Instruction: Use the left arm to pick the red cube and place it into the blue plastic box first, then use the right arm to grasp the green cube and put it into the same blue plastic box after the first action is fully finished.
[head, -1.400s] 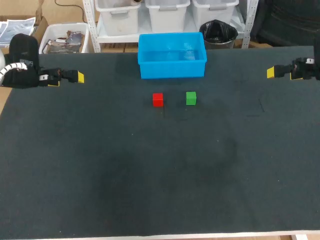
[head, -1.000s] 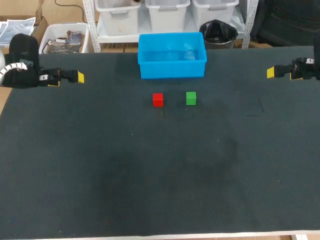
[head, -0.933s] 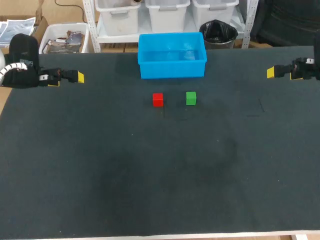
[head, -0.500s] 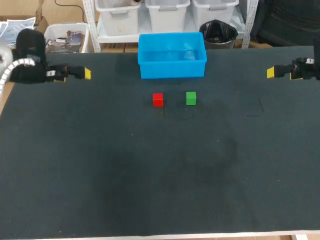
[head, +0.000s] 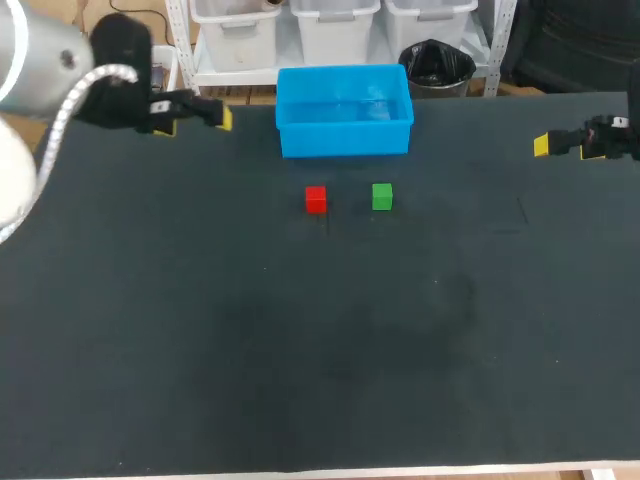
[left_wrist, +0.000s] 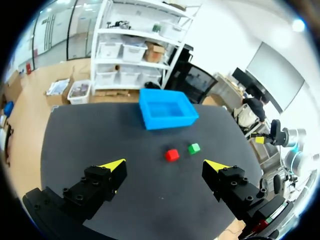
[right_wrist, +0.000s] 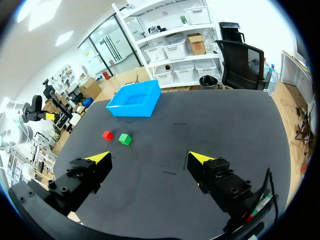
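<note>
One red cube (left_wrist: 172, 155) lies straight ahead of my left end effector (left_wrist: 165, 166), which hangs wide open and empty, well apart.

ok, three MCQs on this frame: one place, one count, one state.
1. Where is the red cube relative to the box?
A) inside it
B) outside, on the robot's side
C) on its rim
2. How many cubes lie on the table?
A) one
B) two
C) three
3. The left tool is:
A) open, empty
B) shut on a cube
C) shut on the box

1 B: it rests on the table short of the box.
2 B: red plus the green cube.
3 A: spread wide, nothing held.
</note>
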